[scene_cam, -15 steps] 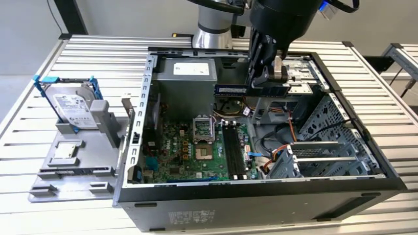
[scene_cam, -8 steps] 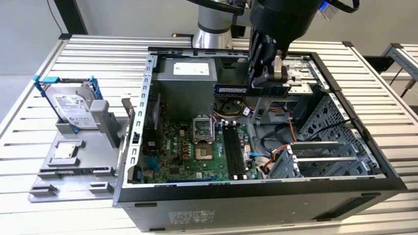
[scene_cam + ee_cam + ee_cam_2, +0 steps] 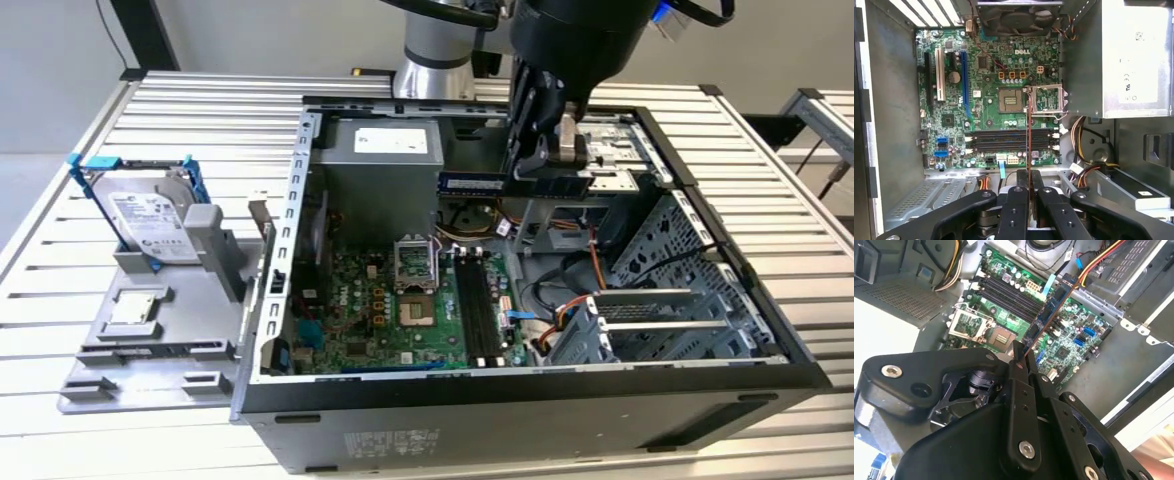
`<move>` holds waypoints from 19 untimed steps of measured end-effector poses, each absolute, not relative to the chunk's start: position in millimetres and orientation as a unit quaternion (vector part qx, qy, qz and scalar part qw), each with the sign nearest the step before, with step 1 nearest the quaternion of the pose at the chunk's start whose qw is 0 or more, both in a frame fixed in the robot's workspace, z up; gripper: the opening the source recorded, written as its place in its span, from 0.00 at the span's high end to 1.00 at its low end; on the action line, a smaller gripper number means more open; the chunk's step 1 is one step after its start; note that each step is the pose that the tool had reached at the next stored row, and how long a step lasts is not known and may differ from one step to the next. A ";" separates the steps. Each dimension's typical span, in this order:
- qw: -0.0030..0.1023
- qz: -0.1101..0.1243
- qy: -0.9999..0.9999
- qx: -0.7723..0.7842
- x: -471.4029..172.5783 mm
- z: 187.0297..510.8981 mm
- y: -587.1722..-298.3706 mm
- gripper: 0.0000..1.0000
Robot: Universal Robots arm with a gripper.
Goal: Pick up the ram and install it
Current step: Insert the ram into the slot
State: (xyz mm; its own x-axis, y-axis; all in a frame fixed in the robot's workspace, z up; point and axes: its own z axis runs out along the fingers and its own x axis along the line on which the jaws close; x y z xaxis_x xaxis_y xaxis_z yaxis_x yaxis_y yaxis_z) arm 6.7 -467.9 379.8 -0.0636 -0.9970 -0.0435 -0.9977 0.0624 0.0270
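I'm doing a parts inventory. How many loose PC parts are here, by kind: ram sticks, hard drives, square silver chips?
ram stick: 1, gripped in the end effector above the motherboard
hard drive: 1
square silver chip: 1
Total: 3

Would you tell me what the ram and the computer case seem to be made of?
The ram: circuit-board laminate, probably fibreglass, matte blue with dark chips. The computer case: seemingly sheet metal, dull grey, perforated panels inside.

Black claw (image 3: 1018,351), silver screws (image 3: 1026,450); grey arm (image 3: 434,55).
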 end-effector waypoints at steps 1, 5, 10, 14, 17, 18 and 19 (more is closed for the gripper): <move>0.007 0.025 0.731 -0.682 6.7 379.8 -467.9 1.00; 0.007 0.024 0.748 -0.663 6.6 379.8 -467.9 1.00; 0.008 0.024 0.768 -0.640 6.7 379.8 -467.9 1.00; 0.009 0.024 0.782 -0.623 6.6 379.8 -467.9 1.00; 0.009 0.024 0.791 -0.612 6.7 379.8 -467.9 1.00; 0.009 0.024 0.793 -0.608 6.7 379.8 -467.9 1.00; 0.009 0.024 0.795 -0.606 6.7 379.8 -467.9 1.00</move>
